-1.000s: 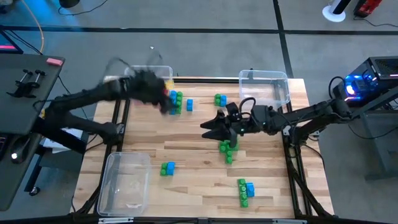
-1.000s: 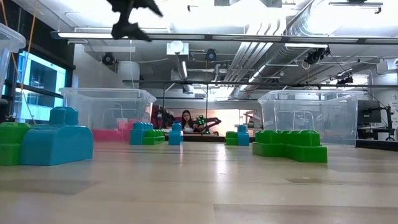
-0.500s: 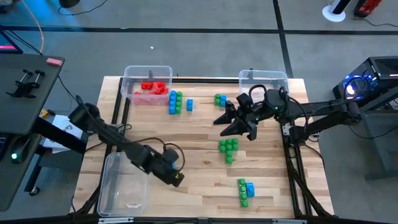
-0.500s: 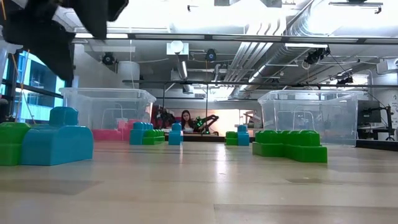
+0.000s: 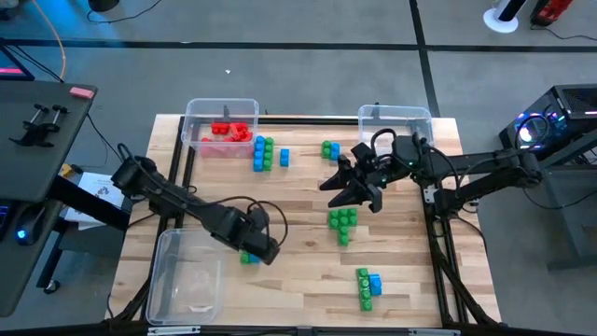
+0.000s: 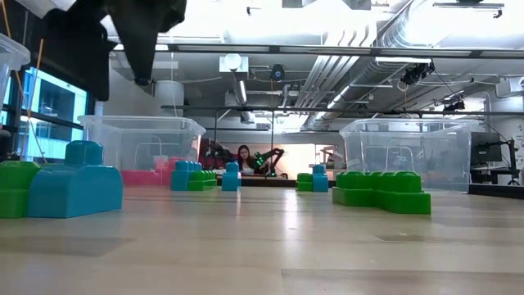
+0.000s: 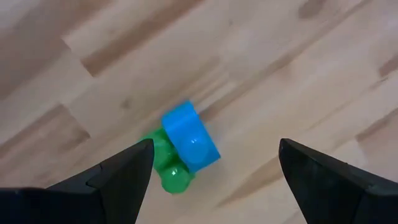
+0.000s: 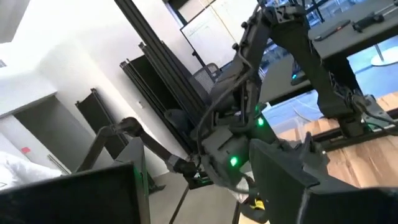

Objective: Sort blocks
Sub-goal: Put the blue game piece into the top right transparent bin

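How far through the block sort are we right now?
Early. Done: only the red blocks lie in the far-left bin; the other two bins hold nothing visible. In hand: the left end effector, open, hovers over a blue-and-green pair, nothing gripped. The right end effector is raised mid-table. Left: the green cluster and other blue and green groups on the table.

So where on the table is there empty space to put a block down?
Bare wood lies between the empty near-left bin and the green-and-blue pair at the near right. Another free strip runs below the red-block bin. The middle is crowded: the green cluster sits there with the right tool above.
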### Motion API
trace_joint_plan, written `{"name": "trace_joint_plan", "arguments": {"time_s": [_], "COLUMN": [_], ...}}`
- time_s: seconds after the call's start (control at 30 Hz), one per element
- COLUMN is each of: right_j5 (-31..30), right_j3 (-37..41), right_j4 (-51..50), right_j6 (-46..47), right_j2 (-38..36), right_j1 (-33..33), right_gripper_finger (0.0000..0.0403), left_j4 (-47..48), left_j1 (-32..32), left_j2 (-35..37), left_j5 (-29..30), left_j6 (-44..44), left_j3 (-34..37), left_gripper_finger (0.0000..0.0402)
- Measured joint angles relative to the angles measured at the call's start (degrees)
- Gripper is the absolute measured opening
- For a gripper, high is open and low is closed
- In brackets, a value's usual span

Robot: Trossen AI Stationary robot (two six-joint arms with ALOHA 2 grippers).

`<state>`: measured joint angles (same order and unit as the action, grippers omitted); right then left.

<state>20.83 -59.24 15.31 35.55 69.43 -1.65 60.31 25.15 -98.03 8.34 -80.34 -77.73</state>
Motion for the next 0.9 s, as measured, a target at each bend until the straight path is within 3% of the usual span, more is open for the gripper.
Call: {"name": "trace_joint_plan", "arguments": {"time_s": [0.2,0.33,0.5,0.67,0.9], "right_j5": [-0.87,-0.87,-0.89,-0.91,-0.93], "right_j3": [0.00,0.00,0.00,0.00,0.00], "right_j4": [-0.26,-0.76,-1.11,-1.40,-2.75], "right_j6": [-0.02,-0.02,-0.14,-1.02,-1.57], "right_j2": [0.00,0.02,0.02,0.02,0.04], "right_j1": [0.00,0.00,0.00,0.00,0.02], "right_gripper_finger": [0.0167,0.0167,0.0167,0.0167,0.0167], "left_j4": [-1.15,-1.29,-3.08,-7.24,-8.89], "left_j1": [-0.74,-1.49,-1.60,-1.91,-3.32], "left_j2": [-6.78,-9.94,-10.11,-9.91,-9.91], "left_j5": [-7.83,-9.51,-9.59,-14.19,-10.70], "left_j6": [6.46,7.92,7.28,6.46,9.48], "left_j3": [0.02,0.02,0.02,0.02,0.02], "left_gripper_finger": [0.0328,0.0328,0.0327,0.0320,0.0316]}}
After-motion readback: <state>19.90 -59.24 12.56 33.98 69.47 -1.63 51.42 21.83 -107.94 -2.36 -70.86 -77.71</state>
